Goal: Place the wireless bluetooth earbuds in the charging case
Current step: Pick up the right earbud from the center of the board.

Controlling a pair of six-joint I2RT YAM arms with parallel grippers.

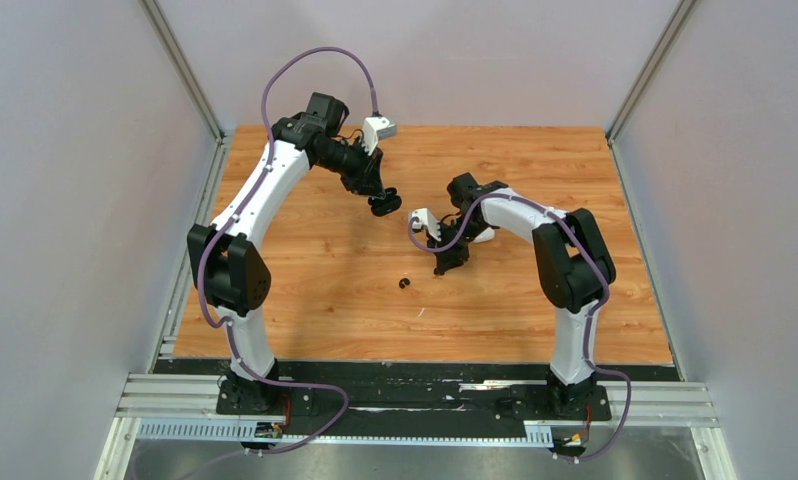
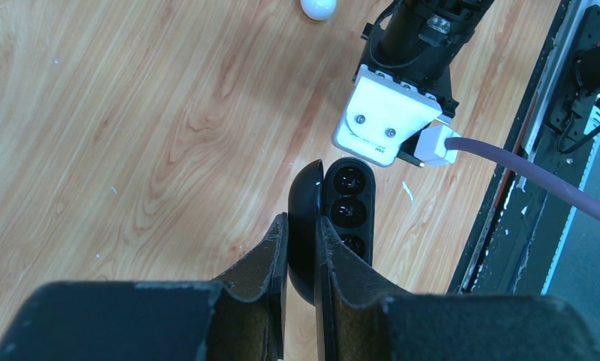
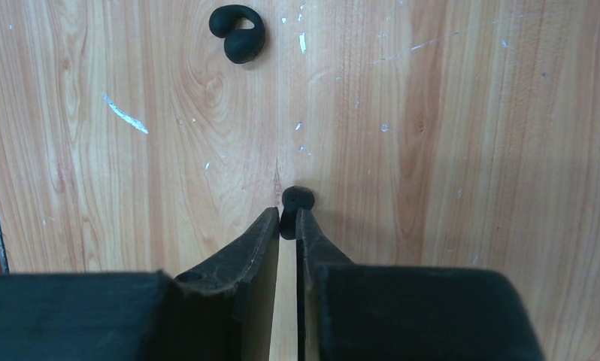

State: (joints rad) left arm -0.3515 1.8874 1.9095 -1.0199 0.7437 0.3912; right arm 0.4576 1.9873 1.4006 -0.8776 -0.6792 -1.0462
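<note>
1. The left arm (image 1: 265,190) is arching up from its base and reaching over the middle of the table (image 1: 305,300), with its wrist pointing down and inward.
2. The left gripper (image 2: 301,220) is clamping tight on the black case (image 2: 350,201). Its fingers are pressing on either side of the rounded lid, and the open half, with its dark sockets, is showing beside them. The case is hanging above the wood.
3. The right arm (image 1: 567,255) is folding sharply at the elbow and doubling back toward the centre, with its wrist sitting just beside the case.
4. The right gripper (image 3: 288,215) is pointing down at the table with its fingers nearly together, pinching a black bud (image 3: 297,198) at their tips. Whether the bud is touching the wood is hard to tell.
5. A second black bud (image 3: 238,34) is lying loose on the table, near the right gripper but apart from it.
6. A white rounded object (image 2: 318,7) is lying on the wood beyond the right wrist. It is too cropped to tell whether it is a bud or a case.
</note>
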